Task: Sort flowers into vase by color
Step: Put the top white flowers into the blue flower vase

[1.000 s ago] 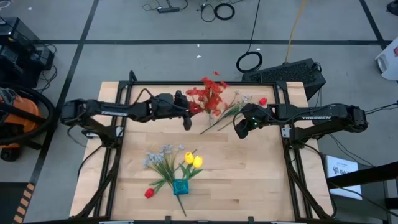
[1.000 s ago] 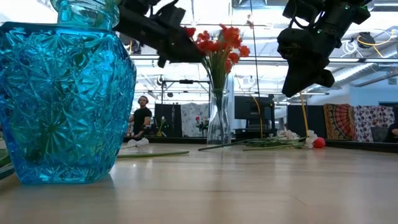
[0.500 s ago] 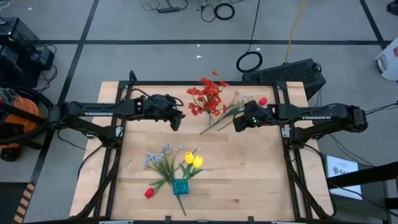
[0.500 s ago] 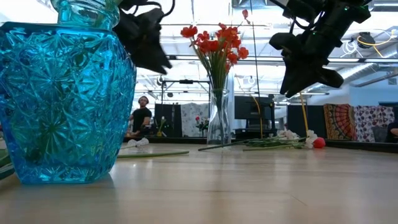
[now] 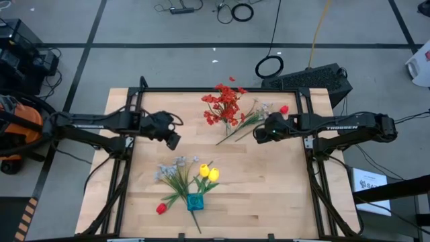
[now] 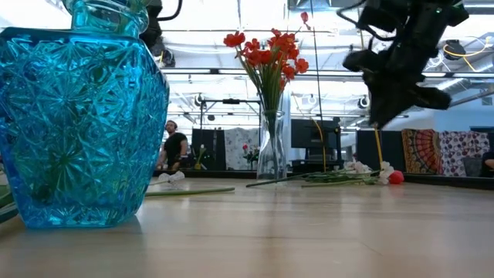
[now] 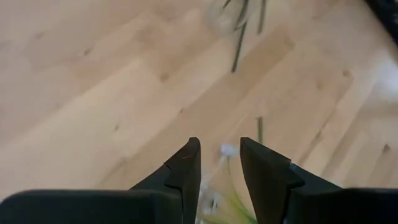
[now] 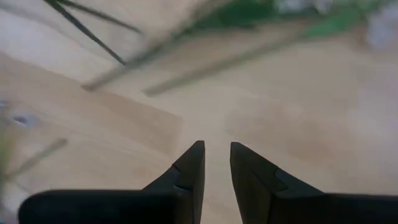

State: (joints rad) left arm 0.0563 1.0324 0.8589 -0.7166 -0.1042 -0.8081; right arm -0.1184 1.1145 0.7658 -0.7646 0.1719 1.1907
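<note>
- On your bench (image 5: pixel 269 195), the clear vase (image 6: pixel 272 147) at 12 o'clock holds only the red sprays (image 5: pixel 224 105), so reds evidently gather there.
- The blue vase (image 5: pixel 195 202) at 6 o'clock is empty; yellow tulips (image 5: pixel 209 173), pale sprays (image 5: pixel 174 168) and a red bud (image 5: pixel 160 209) lie beside it.
- Loose stems (image 5: pixel 245 122) and a second red bud (image 5: pixel 284 109) lie unsorted toward 1 o'clock.
- Your right gripper (image 5: pixel 258 134) hangs just beside those stems, probably to pick next; its fingers (image 8: pixel 188 167) stand slightly apart, holding nothing.
- Your left gripper (image 5: pixel 173 140) sits at 9 o'clock, fingers (image 7: pixel 186 168) parted wider, empty.
</note>
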